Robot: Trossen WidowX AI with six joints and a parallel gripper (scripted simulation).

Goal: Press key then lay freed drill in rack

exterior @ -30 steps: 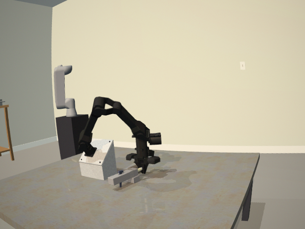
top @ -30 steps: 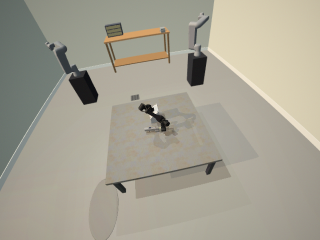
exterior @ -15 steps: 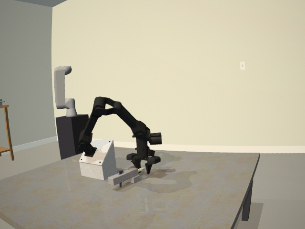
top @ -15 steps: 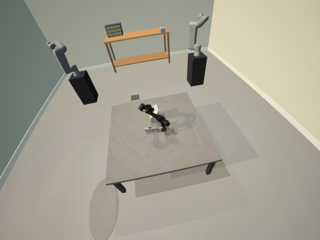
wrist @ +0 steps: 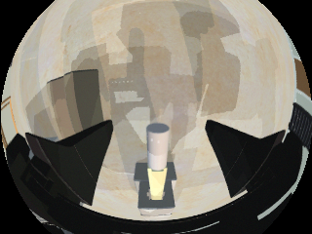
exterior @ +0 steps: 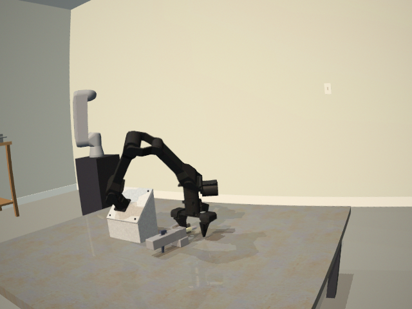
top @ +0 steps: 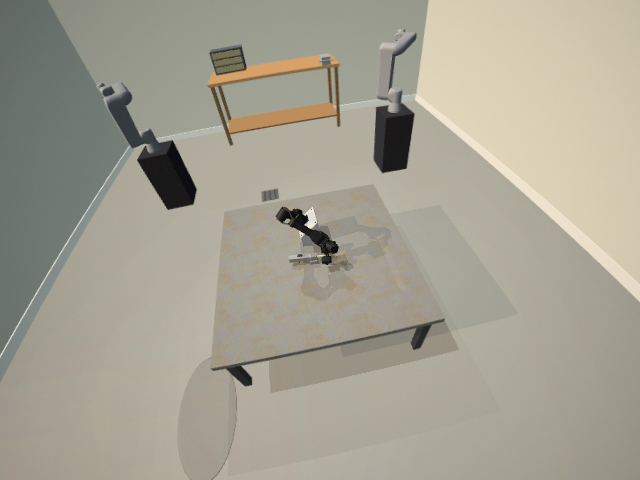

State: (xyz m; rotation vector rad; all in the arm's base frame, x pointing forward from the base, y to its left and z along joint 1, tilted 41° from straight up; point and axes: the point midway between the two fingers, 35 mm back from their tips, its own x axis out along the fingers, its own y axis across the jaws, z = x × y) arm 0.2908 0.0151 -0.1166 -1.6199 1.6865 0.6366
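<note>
My gripper [top: 328, 259] [exterior: 194, 231] [wrist: 160, 124] is open and empty, fingers spread wide and pointing down close over the table. A pale grey cylinder [wrist: 158, 151] with a yellow part [exterior: 188, 229] [wrist: 157, 182], which looks like the drill, stands out of the end of a long grey holder [top: 297, 258] [exterior: 166, 237]. In the wrist view it shows midway between the fingers, with a gap on each side. A dark blue pin [exterior: 163, 232], perhaps the key, passes through the holder and shows above and below it. I cannot make out the rack.
A white slanted box [top: 312, 215] [exterior: 148, 226] stands under the arm's base, close beside the holder. All this is on the stone-look table [top: 268, 315] [exterior: 100, 272]. Two grey arms on black pedestals [top: 168, 175] [top: 393, 139] and a wooden shelf [top: 279, 70] stand beyond the table.
</note>
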